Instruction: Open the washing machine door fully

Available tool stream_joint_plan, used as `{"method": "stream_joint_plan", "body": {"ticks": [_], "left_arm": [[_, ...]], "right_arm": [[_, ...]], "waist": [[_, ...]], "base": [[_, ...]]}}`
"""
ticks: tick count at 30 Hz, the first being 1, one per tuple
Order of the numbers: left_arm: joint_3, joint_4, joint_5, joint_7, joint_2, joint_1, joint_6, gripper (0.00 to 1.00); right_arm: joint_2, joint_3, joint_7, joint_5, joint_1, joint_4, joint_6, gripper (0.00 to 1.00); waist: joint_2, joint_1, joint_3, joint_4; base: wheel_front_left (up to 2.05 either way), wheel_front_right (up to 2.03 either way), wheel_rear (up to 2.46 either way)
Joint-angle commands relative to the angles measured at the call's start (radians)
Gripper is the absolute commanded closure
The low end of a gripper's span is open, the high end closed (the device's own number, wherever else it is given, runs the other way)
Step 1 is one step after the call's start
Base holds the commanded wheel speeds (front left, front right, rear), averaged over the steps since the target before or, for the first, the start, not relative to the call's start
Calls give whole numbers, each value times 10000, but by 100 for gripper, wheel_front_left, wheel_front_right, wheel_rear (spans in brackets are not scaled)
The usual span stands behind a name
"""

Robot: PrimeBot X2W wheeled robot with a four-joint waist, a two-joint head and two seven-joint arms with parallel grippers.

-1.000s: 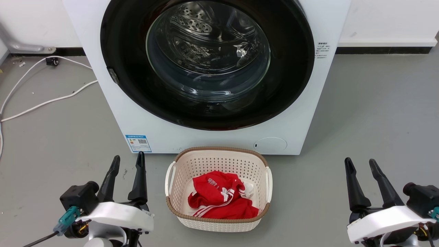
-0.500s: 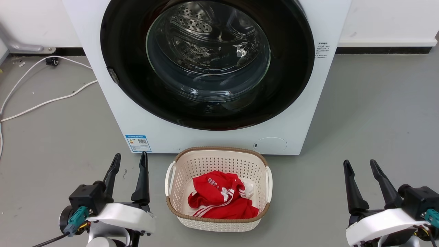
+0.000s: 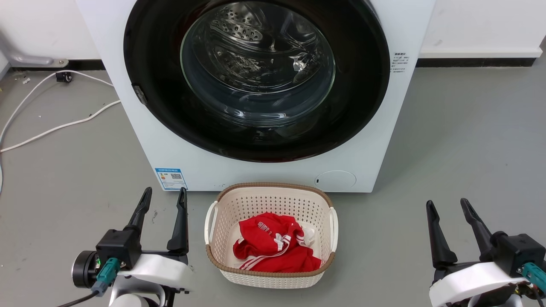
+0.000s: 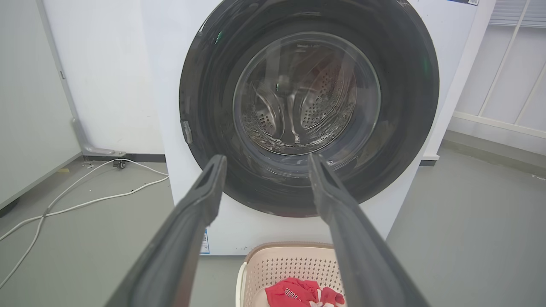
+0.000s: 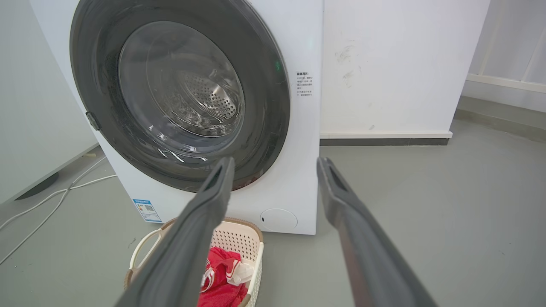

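Washing machine door (image 3: 362,85): shut, flush on white machine (image 3: 140,128), facing robot. Catch (image 3: 139,94) on door's left edge; judged pull point, hinge likely right. Basket (image 3: 222,256) on floor just below door, red garment (image 3: 273,249) inside; judged staged for loading. Left gripper (image 3: 165,189), right gripper (image 3: 446,201): fingers spread, empty, low either side of basket, well apart from door; approach not begun. Count: 1 door, 1 machine, 1 basket, 1 garment, 2 grippers.
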State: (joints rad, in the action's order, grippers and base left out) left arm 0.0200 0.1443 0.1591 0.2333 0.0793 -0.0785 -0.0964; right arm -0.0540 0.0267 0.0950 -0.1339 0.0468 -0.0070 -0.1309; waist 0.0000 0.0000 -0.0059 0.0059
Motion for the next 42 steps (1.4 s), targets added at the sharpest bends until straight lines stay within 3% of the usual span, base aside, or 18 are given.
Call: {"method": "stream_joint_plan", "body": {"ticks": [1, 14, 23, 24, 25, 26, 30, 36, 40, 42], "left_arm": [[9, -61, -228, 94, 33, -86, 30, 0], [5, -2, -1012, 306, 8, 0, 34, 0], [-7, 132, -912, 334, -63, 35, -18, 0], [-6, 150, -905, 332, -65, 30, -28, 0], [-8, 167, -906, 332, -65, 21, -38, 0], [-12, 174, -905, 332, -68, 13, -43, 0], [-43, 183, -918, 332, -77, -2, -46, 0], [-55, 196, -946, 332, -91, -11, -47, 0], [-98, 164, -937, 332, -94, -11, -35, 0], [-124, 154, -930, 332, -97, 0, -31, 0]], "right_arm": [[33, 7, 85, 196, 74, -87, 3, 0], [53, 6, 355, 667, 169, 12, 3, 0], [54, 55, 422, 233, 174, 210, 3, 0], [54, 51, 403, 173, 161, 242, 3, 36], [54, 54, 404, 119, 143, 259, 3, 84], [54, 47, 406, 85, 131, 286, 3, 100], [53, 18, 493, -258, 124, 346, 3, 100], [48, 183, 817, -2656, -31, 631, 3, 100], [47, 198, 956, -5644, -200, 837, 3, 100], [48, 48, 928, -8012, -362, 996, 2, 100]], "waist": [[0, 0, 1, -1], [0, 0, -22, 9], [0, 0, -41, 6], [0, 0, -40, 2], [0, 0, -40, 1], [0, 0, -42, 1], [0, 0, -41, 3], [0, 0, -37, 27], [0, 0, -20, 8], [0, 0, -4, -19]], "base": [[0, 0, 0], [0, 0, 0], [0, 0, 0], [0, 0, 0], [0, 0, 0], [0, 0, 0], [0, 0, 0], [0, 0, 0], [0, 0, 0], [0, 0, 0]]}}
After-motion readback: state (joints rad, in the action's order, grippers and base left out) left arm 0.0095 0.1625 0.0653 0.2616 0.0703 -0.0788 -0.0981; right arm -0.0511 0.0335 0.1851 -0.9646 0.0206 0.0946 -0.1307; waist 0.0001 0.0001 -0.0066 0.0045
